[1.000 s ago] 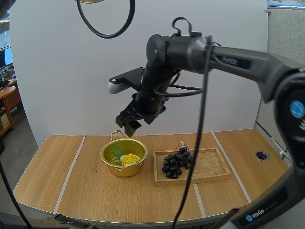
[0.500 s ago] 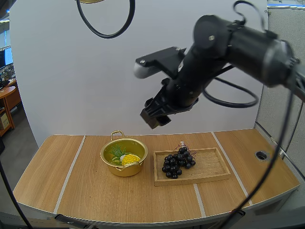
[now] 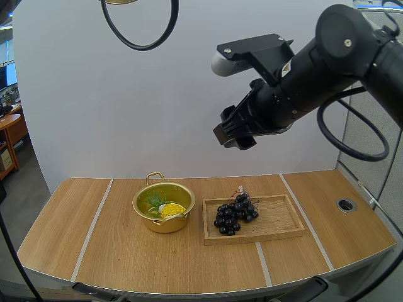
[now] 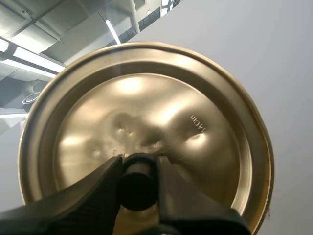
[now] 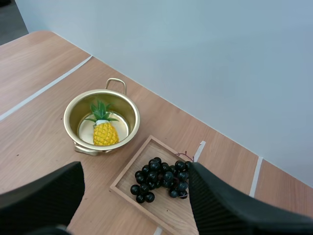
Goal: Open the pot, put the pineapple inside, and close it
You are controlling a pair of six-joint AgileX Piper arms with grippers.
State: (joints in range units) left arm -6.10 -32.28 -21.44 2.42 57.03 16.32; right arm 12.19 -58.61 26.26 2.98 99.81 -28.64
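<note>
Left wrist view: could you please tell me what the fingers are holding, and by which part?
The left gripper holds the golden lid by its black knob, pinched between the fingers. The right gripper holds nothing.

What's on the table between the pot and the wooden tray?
Nothing: only a narrow strip of bare table separates the pot from the wooden tray holding the grapes, seen in both the high and right wrist views.

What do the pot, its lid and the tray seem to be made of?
The pot looks like metal with a shiny golden finish, perhaps brass or coated aluminium: its wall reflects light. The lid seems the same metal: bright glints and small dents show. The tray looks like pale, matte wood, by its colour and faint grain.
</note>
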